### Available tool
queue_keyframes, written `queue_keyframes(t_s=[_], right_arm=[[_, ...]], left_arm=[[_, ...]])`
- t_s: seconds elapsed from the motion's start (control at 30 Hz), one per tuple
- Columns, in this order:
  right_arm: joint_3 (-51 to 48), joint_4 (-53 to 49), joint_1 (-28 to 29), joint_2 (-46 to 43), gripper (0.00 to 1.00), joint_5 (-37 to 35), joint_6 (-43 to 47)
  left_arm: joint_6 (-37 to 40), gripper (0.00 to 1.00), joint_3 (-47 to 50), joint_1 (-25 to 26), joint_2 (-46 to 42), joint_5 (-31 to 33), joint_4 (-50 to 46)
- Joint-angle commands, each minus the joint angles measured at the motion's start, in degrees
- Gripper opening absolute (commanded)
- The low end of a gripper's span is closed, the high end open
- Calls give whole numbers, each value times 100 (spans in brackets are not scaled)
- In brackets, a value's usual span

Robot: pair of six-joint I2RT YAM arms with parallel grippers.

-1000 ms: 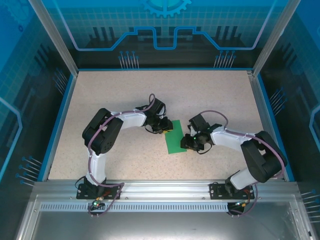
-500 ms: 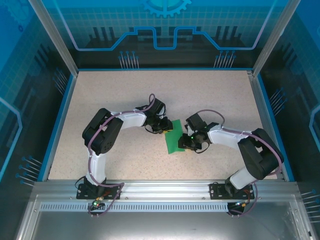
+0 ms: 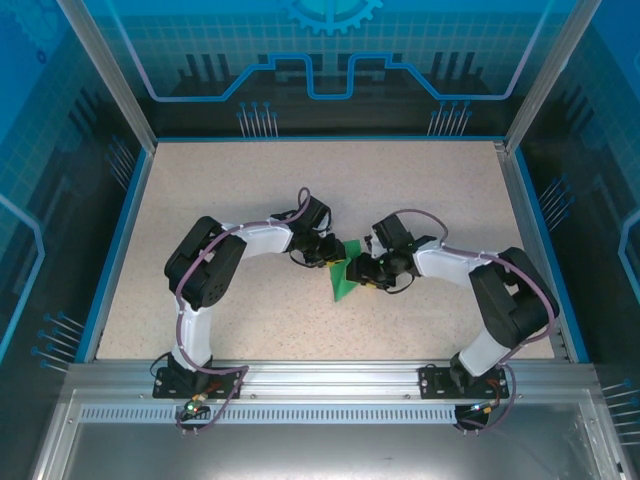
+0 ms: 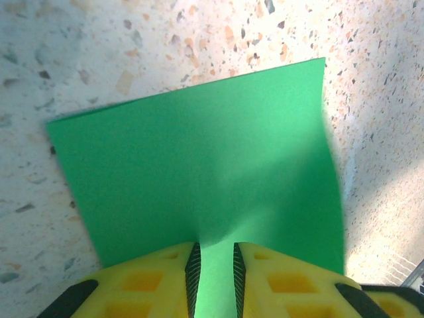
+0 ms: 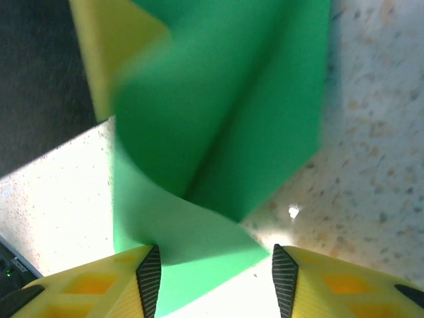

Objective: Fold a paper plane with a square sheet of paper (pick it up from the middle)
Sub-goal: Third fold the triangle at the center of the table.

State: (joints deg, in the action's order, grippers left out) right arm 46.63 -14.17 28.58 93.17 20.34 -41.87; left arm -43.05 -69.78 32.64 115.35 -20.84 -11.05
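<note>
The square sheet of paper (image 3: pixel 343 281) is bright green and lies mid-table between my two grippers, one side lifted and curled over. In the left wrist view the sheet (image 4: pixel 199 159) spreads flat away from my left gripper (image 4: pixel 213 245). Its jaws stand close together, with a puckered strip of paper between them. In the right wrist view the paper (image 5: pixel 225 132) bends over itself in a loose roll. My right gripper (image 5: pixel 216 250) is open, its jaws wide on either side of the paper's near corner. From above, the left gripper (image 3: pixel 328 252) and the right gripper (image 3: pixel 362 272) nearly meet.
The speckled tabletop (image 3: pixel 250 190) has a blue rim and transparent blue walls on three sides. A yellow finger of the left gripper (image 5: pixel 112 46) shows just behind the curled paper in the right wrist view. A metal rail (image 3: pixel 330 375) runs along the near edge.
My right gripper has moved up and left toward the left gripper, carrying the paper's side over, and its jaws have opened wider. The left arm has stayed still.
</note>
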Motion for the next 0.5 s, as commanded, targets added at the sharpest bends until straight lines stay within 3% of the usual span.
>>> queue_keyframes(t_s=[0.0,0.47], right_arm=[[236,132,-156,189,53,303,259],[66,169,-440,-154,60,955,273]], left_arm=[[135,25,62,-17,126,150,-299],[183,25,4,-18,108,187,-412]])
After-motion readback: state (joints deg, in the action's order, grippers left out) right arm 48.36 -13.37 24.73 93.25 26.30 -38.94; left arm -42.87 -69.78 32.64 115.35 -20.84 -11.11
